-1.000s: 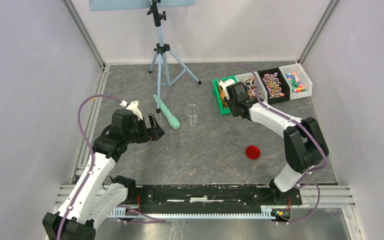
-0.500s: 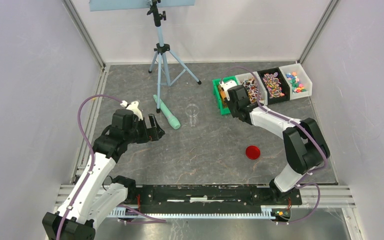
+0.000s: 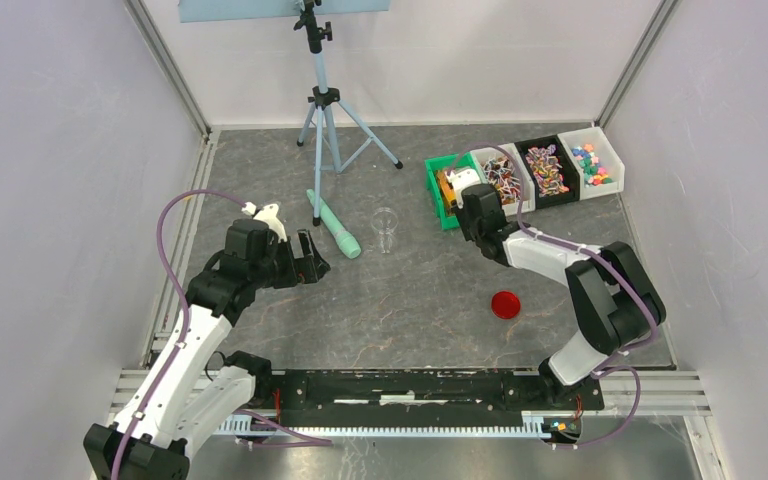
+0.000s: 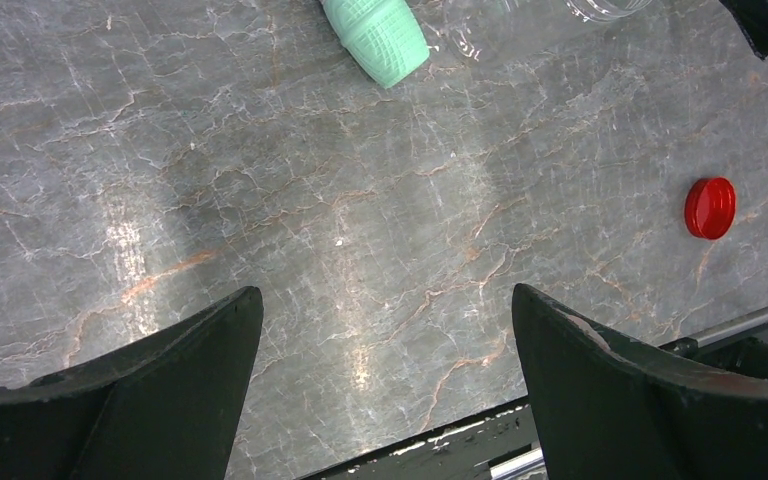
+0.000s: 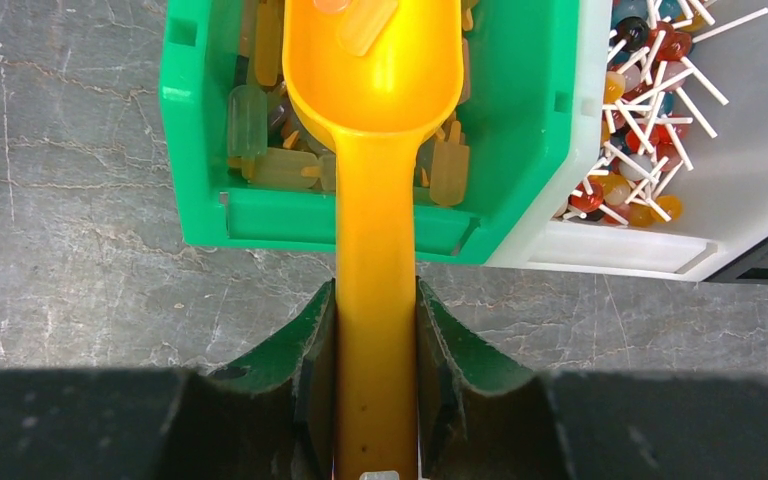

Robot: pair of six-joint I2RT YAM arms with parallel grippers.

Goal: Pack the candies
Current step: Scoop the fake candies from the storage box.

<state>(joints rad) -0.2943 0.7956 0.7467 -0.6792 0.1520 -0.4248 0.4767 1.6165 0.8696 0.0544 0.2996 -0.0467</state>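
Observation:
My right gripper (image 5: 375, 300) is shut on the handle of an orange scoop (image 5: 375, 150). The scoop's bowl hangs over a green bin (image 5: 520, 130) and carries a few pale yellow candies (image 5: 365, 25). More of these bar-shaped candies (image 5: 250, 120) lie in the bin under it. In the top view the right gripper (image 3: 465, 195) sits at the bin's near edge. My left gripper (image 4: 385, 300) is open with nothing between its fingers, over bare table at the left (image 3: 312, 262).
A mint-green tube-shaped thing and a clear cup (image 3: 384, 228) lie mid-table, and a red lid (image 3: 505, 304) lies nearer. Beside the green bin stand a white bin of lollipops (image 5: 650, 120), a black bin (image 3: 547, 170) and another white bin (image 3: 592, 162). A tripod (image 3: 325, 110) stands behind.
The right gripper has turned a little with the orange scoop. The left arm has stayed still.

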